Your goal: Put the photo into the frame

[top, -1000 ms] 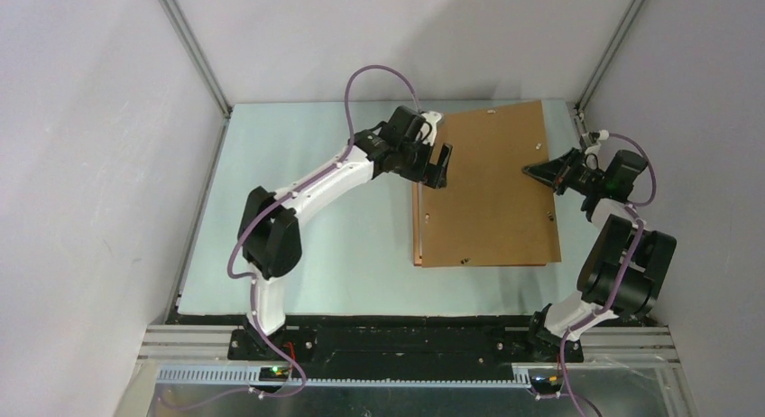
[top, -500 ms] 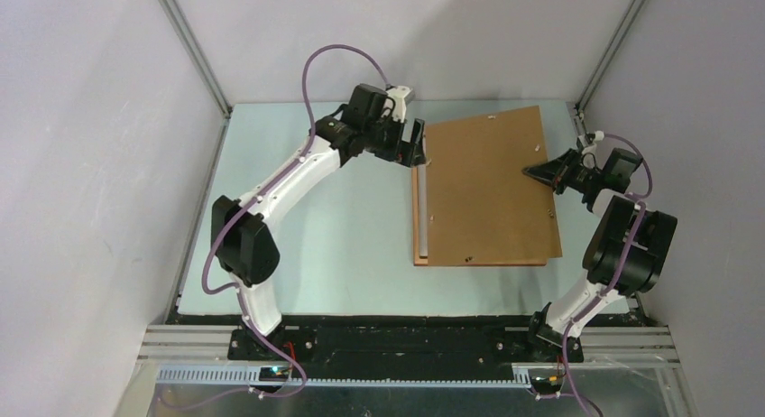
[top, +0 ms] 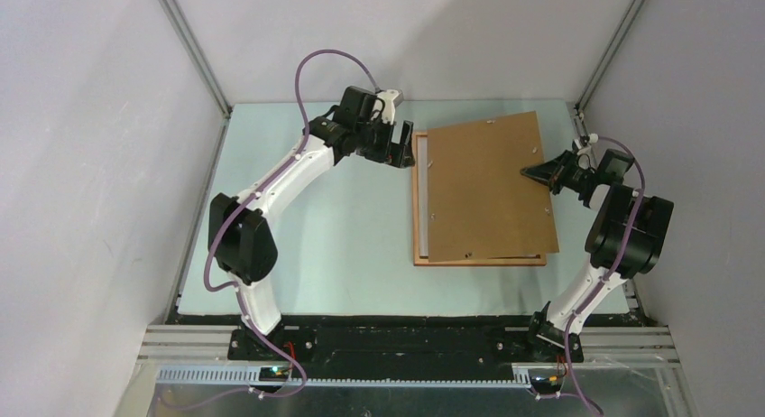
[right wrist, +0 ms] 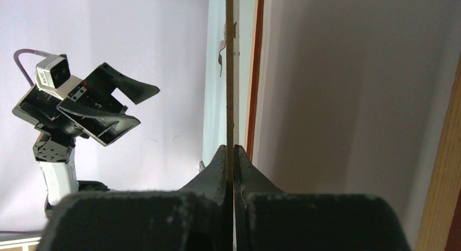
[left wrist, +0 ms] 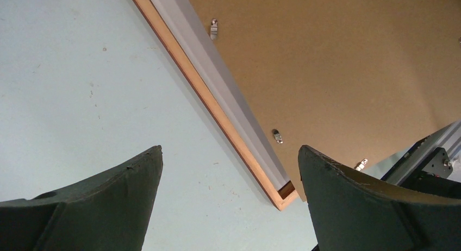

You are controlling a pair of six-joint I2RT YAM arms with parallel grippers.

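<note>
Pale surface [top: 316, 218] is taken up by frame [top: 418, 218], w/ backing board [top: 487, 196] pinched by right gripper [top: 530, 173], prob. for seating; left gripper [top: 401, 153] spread wide, idle.

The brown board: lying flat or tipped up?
Tipped up: the right gripper pinches the right edge of the board, and a gap shows between it and the frame beneath.

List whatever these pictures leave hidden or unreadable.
The photo: top view, the board covers the frame's inside; no print shows.
Frame's right side: top view, under the board and the right end effector.
Left wrist view: pale strip beside the frame, photo or ledge, unclear.
</note>
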